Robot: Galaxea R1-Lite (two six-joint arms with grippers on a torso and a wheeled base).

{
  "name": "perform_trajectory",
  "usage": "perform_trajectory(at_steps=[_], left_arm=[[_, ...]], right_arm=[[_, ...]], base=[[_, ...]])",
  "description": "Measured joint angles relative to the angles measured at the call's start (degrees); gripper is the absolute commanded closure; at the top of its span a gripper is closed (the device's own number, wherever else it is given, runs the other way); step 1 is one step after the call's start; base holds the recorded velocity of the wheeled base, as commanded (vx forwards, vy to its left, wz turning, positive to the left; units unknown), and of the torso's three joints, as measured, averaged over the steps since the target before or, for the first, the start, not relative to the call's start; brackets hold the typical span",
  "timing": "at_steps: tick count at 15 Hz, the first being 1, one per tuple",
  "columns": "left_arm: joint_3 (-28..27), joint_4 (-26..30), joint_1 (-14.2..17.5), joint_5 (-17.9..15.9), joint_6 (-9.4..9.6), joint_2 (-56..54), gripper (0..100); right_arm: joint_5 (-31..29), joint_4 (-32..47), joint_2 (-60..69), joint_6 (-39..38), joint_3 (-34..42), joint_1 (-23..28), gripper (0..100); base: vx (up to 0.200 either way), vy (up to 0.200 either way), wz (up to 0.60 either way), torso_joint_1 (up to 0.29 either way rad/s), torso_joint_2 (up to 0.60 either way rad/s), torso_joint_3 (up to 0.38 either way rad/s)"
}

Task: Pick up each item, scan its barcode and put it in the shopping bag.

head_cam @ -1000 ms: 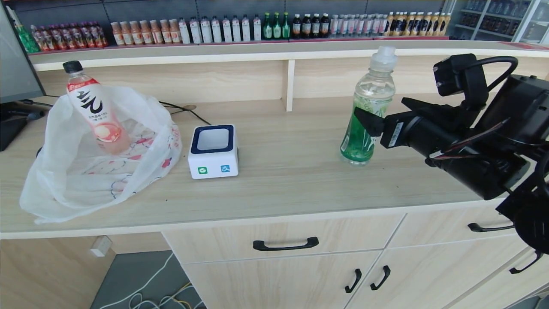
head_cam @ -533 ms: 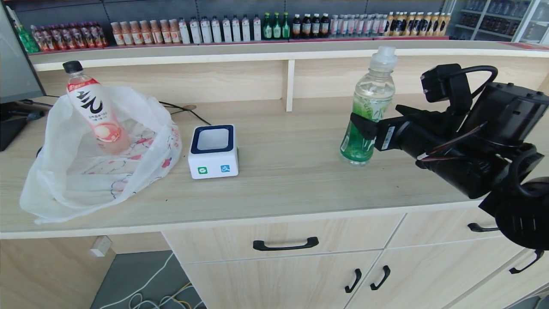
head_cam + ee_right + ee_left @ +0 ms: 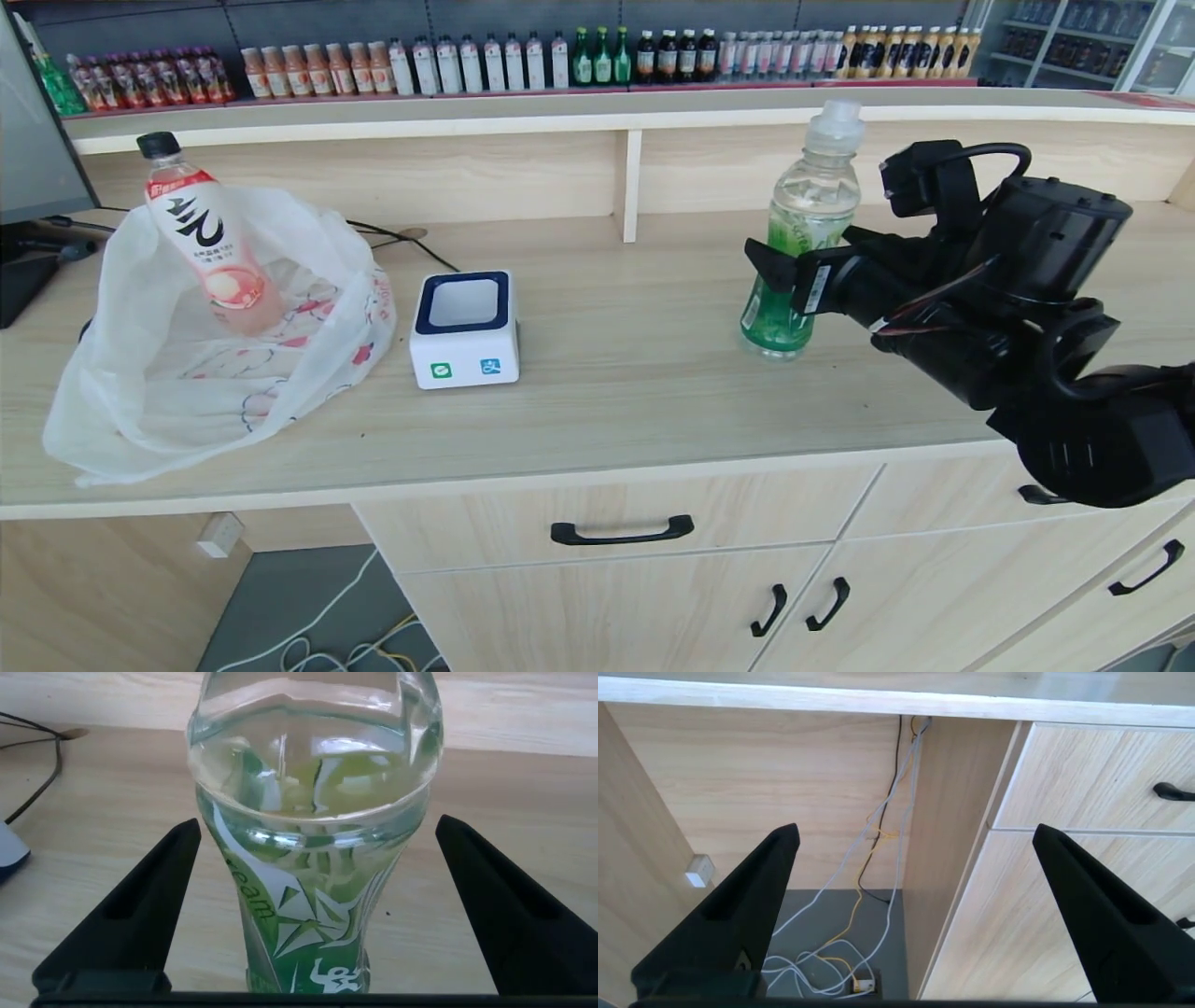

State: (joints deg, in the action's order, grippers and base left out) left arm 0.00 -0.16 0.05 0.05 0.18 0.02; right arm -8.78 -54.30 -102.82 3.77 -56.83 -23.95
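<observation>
A clear bottle with a green label point(image 3: 801, 238) stands upright on the wooden counter point(image 3: 607, 392) at the right. My right gripper point(image 3: 789, 254) is open, one finger on each side of the bottle's lower half; in the right wrist view the bottle point(image 3: 313, 859) stands between the spread fingers point(image 3: 140, 924), apart from both. A white scanner box point(image 3: 464, 327) sits mid-counter. To its left, the white shopping bag point(image 3: 159, 392) holds a leaning pink drink bottle point(image 3: 210, 243). My left gripper point(image 3: 915, 831) hangs open below the counter's edge, holding nothing.
A raised ledge with a divider point(image 3: 630, 177) runs behind the counter, with shelves of drinks point(image 3: 560, 56) beyond. A black cable point(image 3: 401, 238) lies behind the scanner. A dark monitor point(image 3: 37, 140) stands at far left. Drawers with black handles point(image 3: 621, 532) are below.
My right arm has moved left along the counter, bringing its open fingers further around the green-label bottle. The bottle, scanner and bag have stayed put.
</observation>
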Motion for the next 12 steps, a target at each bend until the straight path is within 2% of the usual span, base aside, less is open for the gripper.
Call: perform_trajectory(at_steps=[7,12], left_arm=[[0.0,0.0,0.02,0.02,0.0,0.0,0],[0.0,0.0,0.02,0.0,0.0,0.0,0]], right_arm=[[0.0,0.05,-3.44,0.0,-5.32,0.0,0],[-0.11,0.09,-4.74,0.0,-6.21,0.0,0]], base=[[0.0,0.0,0.0,0.0,0.0,0.0],[0.0,0.0,0.0,0.0,0.0,0.0]])
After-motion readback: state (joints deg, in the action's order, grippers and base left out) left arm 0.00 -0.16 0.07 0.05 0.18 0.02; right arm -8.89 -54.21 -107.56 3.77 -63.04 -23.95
